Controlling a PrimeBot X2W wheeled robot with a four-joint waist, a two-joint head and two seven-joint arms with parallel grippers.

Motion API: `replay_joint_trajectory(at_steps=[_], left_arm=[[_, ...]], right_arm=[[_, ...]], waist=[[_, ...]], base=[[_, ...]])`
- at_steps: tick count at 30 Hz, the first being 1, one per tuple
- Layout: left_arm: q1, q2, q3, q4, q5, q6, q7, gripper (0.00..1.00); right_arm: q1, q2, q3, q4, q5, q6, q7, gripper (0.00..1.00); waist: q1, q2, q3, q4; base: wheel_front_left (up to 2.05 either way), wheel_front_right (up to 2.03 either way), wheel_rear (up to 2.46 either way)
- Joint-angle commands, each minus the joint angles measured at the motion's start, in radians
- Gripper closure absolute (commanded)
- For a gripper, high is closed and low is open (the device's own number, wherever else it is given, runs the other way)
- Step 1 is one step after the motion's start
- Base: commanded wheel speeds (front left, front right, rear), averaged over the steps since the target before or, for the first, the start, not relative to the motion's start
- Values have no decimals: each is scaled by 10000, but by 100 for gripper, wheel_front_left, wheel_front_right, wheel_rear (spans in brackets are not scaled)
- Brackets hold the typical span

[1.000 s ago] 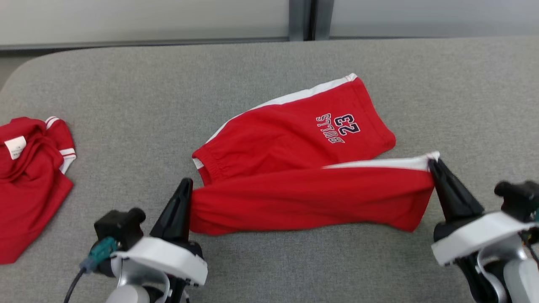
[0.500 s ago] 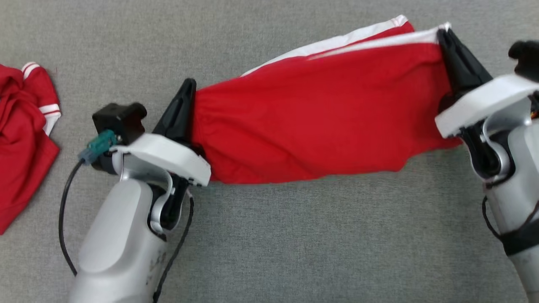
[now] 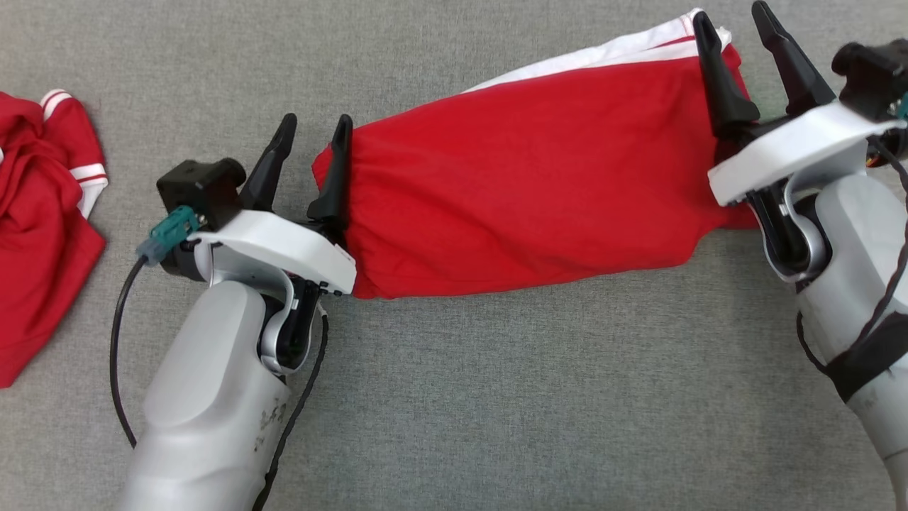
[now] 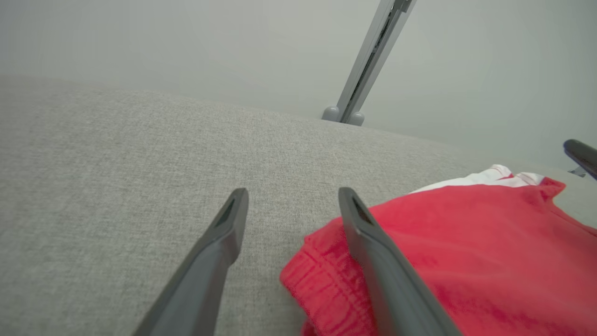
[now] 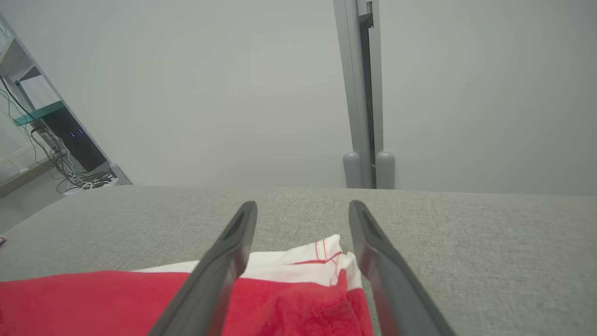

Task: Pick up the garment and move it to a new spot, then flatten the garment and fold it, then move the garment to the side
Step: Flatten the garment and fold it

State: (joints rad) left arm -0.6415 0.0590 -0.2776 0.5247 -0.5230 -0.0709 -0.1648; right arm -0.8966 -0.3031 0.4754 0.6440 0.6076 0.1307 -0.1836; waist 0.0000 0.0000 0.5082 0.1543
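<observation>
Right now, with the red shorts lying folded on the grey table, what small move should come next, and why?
Probably lift both arms straight up. The left gripper and right gripper stand open at the two ends of the red shorts, and a finger of each overlaps the cloth, so a sideways pull might drag the fold apart.

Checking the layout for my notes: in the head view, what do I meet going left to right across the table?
Crumpled red garment at the left edge → left gripper, open → folded red shorts → right gripper, open, at the shorts' white-trimmed end.
</observation>
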Motion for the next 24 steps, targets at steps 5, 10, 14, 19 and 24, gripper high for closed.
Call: replay_joint_trajectory(at_steps=[5,10,14,19,24], left_arm=[[636,142,232,-525,523,451,-916,0],[1214,262,680,-1460,995,793,-1005,0],[2123,357,1082,-2471,1555,970,-986,0],[3287,380,1209,-3065,1978,952,-990,0],[4287,441,1095,-3257,2280,1063,-991,0]], right_arm=[[644,-202,-414,-14,-775,2,-758,0],[1476,-61,-1060,-779,-1489,1,-815,0],[2713,113,-1710,-1896,-2109,1,-818,0],[4428,224,-2323,-2999,-2519,1,-626,0],[6039,501,-2949,-4220,-2888,1,-71,0]], waist=[[0,0,-558,-175],[0,0,-917,-345],[0,0,-1341,-500],[0,0,-1970,-645],[0,0,-2451,-765]], base=[[0,0,0],[0,0,0],[0,0,0],[0,0,0],[0,0,0]])
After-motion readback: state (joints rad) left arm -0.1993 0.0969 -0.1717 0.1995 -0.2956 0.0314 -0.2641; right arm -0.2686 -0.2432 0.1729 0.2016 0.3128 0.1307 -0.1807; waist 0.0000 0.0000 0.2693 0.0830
